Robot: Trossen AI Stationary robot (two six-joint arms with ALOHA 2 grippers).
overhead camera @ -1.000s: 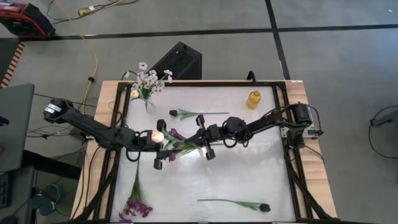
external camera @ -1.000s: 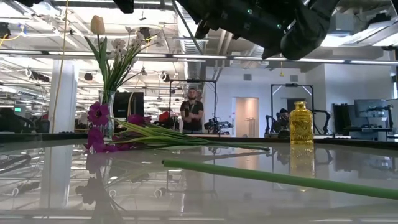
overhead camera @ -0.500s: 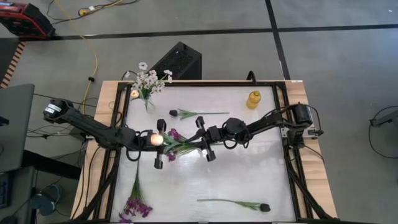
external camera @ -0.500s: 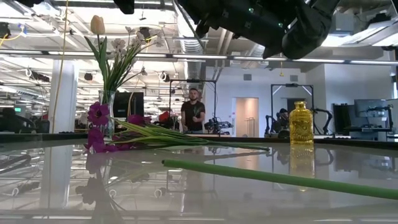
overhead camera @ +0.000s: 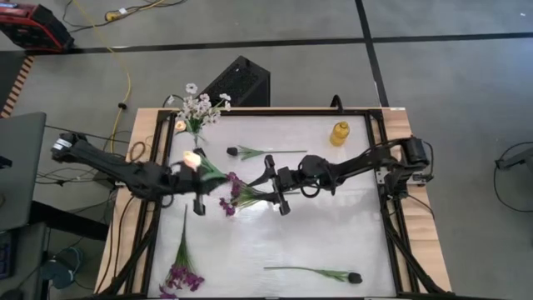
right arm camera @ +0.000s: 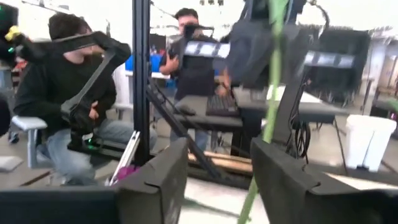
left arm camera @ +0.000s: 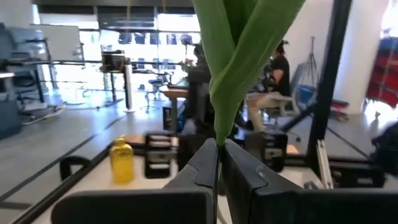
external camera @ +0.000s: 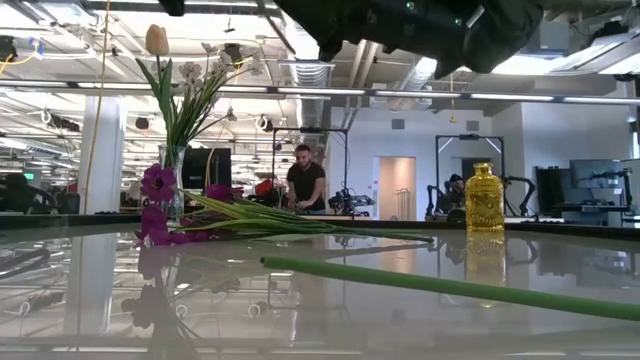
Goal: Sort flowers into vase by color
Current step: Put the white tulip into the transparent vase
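Note:
A peach tulip, bud [overhead camera: 191, 158] and green leaves [left arm camera: 239, 56], stands up out of my left gripper [overhead camera: 205, 177], which is shut on it over the table's left half. My right gripper [overhead camera: 259, 188] stands open mid-table, facing the left one. A blurred green stem [right arm camera: 272, 74] passes between its fingers; whether it touches them I cannot tell. A purple flower [overhead camera: 231, 198] lies flat on the table between the grippers. The glass vase [overhead camera: 196, 133] at the far left holds white blossoms and a peach tulip. My left gripper pinches the tulip's stem [left arm camera: 216, 144] between its two fingers, right where the leaves begin. The fingers come in about level from the table's left and lie across the stem. The tulip is lifted clear, its leaves and bud rising above the fingers.
A yellow bottle-shaped vase [overhead camera: 339, 133] stands at the far right. One dark-budded flower [overhead camera: 258, 152] lies far of centre and another [overhead camera: 316, 272] near the front edge. A purple bunch [overhead camera: 181, 268] lies at the near left corner. People sit and stand in the room beyond.
My left gripper has taken the tulip and drawn back toward the table's left and far edges. The bud has gone with it, away from my right gripper, which has kept its place. The purple flower has stayed on the table.

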